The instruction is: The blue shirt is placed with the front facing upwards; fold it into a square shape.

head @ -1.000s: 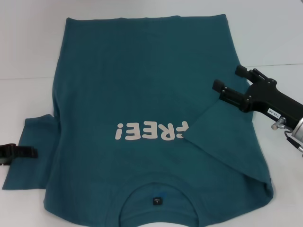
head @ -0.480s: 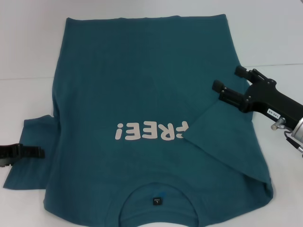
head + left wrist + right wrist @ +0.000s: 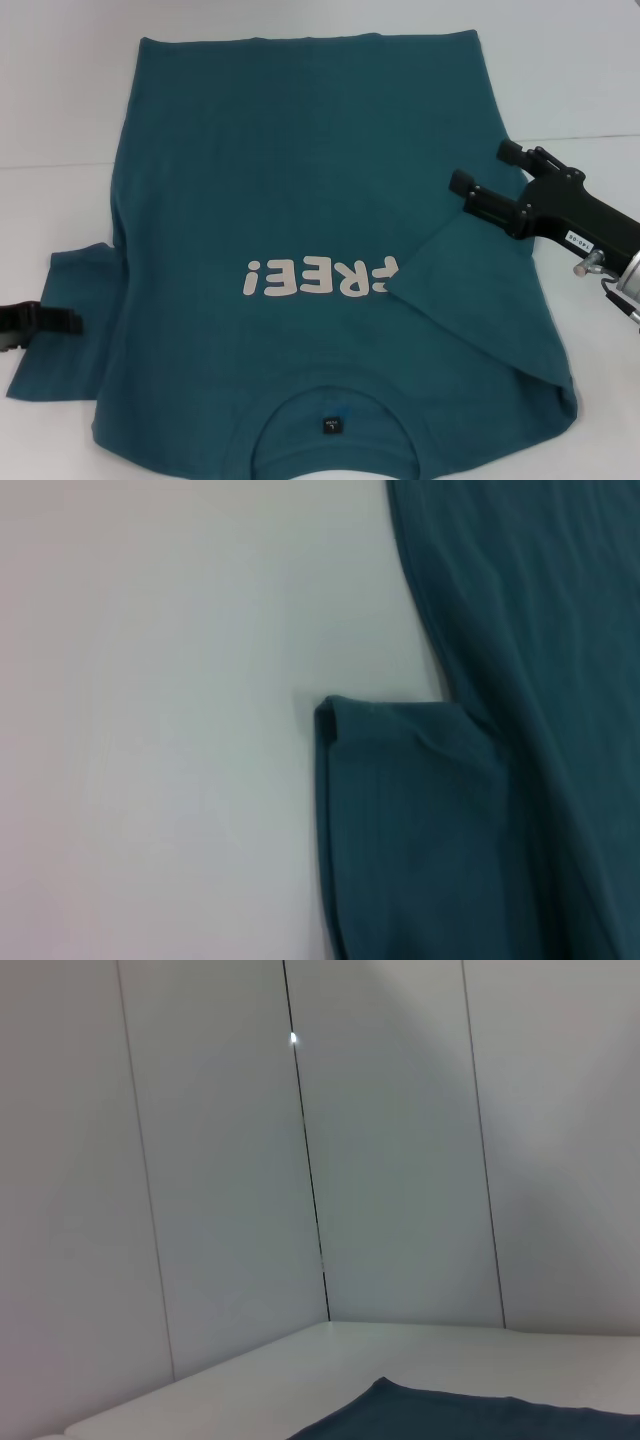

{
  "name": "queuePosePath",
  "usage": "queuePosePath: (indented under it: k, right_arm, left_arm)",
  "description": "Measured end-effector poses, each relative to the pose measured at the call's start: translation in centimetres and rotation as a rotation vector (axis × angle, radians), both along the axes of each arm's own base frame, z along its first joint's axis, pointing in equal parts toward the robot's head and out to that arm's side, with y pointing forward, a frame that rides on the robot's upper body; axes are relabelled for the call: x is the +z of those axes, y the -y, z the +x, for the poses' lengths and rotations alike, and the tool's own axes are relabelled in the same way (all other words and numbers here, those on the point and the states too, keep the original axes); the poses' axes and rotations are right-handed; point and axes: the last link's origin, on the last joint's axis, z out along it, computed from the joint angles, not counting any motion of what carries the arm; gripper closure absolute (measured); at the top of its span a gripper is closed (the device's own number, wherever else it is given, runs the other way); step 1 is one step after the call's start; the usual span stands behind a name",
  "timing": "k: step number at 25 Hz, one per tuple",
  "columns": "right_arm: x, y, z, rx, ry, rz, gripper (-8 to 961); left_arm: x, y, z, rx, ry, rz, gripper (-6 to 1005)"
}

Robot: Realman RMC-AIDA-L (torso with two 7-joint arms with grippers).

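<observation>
The blue shirt (image 3: 300, 190) lies flat on the white table, chest up, its white "FREE!" lettering (image 3: 310, 277) upside down in the head view and the collar label (image 3: 331, 425) nearest me. The sleeve on the right (image 3: 480, 300) is folded in over the chest and covers the start of the lettering. My right gripper (image 3: 485, 167) hovers open just beyond that fold's far corner, with nothing between its fingers. At the left edge, my left gripper (image 3: 45, 322) reaches over the outspread left sleeve (image 3: 65, 320). The left wrist view shows that sleeve (image 3: 400, 810) beside the shirt's body (image 3: 540, 600).
White table (image 3: 60, 120) surrounds the shirt on the left, far and right sides. The right wrist view looks at a pale panelled wall (image 3: 300, 1160) and catches a strip of the shirt (image 3: 470, 1415) at its bottom edge.
The left gripper slid a little further onto the left sleeve, then drew back slightly toward the table's left edge. The right gripper and the shirt have hardly moved.
</observation>
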Motion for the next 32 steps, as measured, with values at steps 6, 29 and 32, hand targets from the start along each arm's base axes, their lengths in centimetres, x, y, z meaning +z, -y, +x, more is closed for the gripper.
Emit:
queuePosePath:
  k: [6,29,32]
  right_arm:
    - [0.03,-0.03,-0.01,0.000,-0.001,0.001,31]
    - [0.03,-0.16,-0.20,0.005,-0.001,0.001,30]
    - [0.03,-0.16,-0.21,0.007,-0.002,0.001,30]
  left_arm:
    - [-0.38,0.20,-0.16,0.009,0.005,-0.014,350]
    - [-0.52,0.24,-0.66,0.038,0.008,-0.007,808]
    - [-0.48,0.20,-0.64,0.037,0.006,-0.005,868]
